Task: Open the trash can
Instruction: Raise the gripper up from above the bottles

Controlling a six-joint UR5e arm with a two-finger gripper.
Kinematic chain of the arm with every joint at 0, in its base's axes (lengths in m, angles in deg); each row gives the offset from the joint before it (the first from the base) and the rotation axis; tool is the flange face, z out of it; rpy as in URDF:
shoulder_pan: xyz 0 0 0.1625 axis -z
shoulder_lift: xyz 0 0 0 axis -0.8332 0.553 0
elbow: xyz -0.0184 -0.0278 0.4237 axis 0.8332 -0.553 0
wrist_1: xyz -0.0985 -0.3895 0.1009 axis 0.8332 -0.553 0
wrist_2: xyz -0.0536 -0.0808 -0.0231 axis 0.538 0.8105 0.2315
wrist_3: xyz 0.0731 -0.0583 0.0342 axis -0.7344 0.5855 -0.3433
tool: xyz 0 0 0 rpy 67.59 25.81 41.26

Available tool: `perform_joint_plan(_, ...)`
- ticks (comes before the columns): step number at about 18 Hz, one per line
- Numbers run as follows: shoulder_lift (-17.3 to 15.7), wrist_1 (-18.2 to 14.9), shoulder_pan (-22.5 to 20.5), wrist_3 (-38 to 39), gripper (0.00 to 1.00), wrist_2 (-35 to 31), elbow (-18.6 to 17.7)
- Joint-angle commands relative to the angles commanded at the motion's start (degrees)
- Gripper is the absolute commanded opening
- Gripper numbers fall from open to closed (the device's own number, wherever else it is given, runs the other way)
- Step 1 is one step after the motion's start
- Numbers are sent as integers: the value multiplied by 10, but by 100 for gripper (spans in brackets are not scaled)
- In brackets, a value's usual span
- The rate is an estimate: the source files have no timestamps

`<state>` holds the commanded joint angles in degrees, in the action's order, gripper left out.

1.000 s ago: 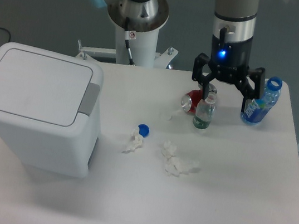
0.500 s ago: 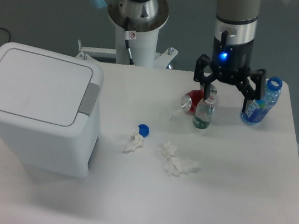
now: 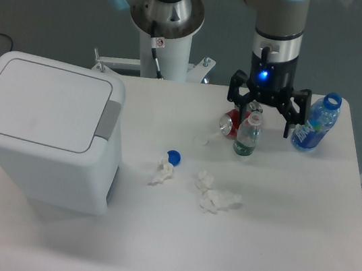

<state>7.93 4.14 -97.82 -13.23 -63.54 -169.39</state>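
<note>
The trash can (image 3: pixel 44 132) stands at the left end of the desk (image 3: pixel 274 245), lid down flat, contents not visible. Right of it lie a blue cap (image 3: pixel 174 155) and crumpled tissues (image 3: pixel 216 197). Further right, a red can (image 3: pixel 232 123) lies on its side beside a small upright bottle (image 3: pixel 248 135). The claw (image 3: pixel 265 117) hangs above them, fingers spread apart, holding nothing. A blue bottle (image 3: pixel 316 121) stands uncapped at far right.
</note>
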Motion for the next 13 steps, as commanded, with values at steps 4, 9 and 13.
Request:
perform_joint_plan(4,-4,-1,0,22,99,-1,4)
perform_joint_plan(9,-2,-2,18,76,65,-1,12)
perform_joint_plan(13,-3,-3,30,77,50,-2,11)
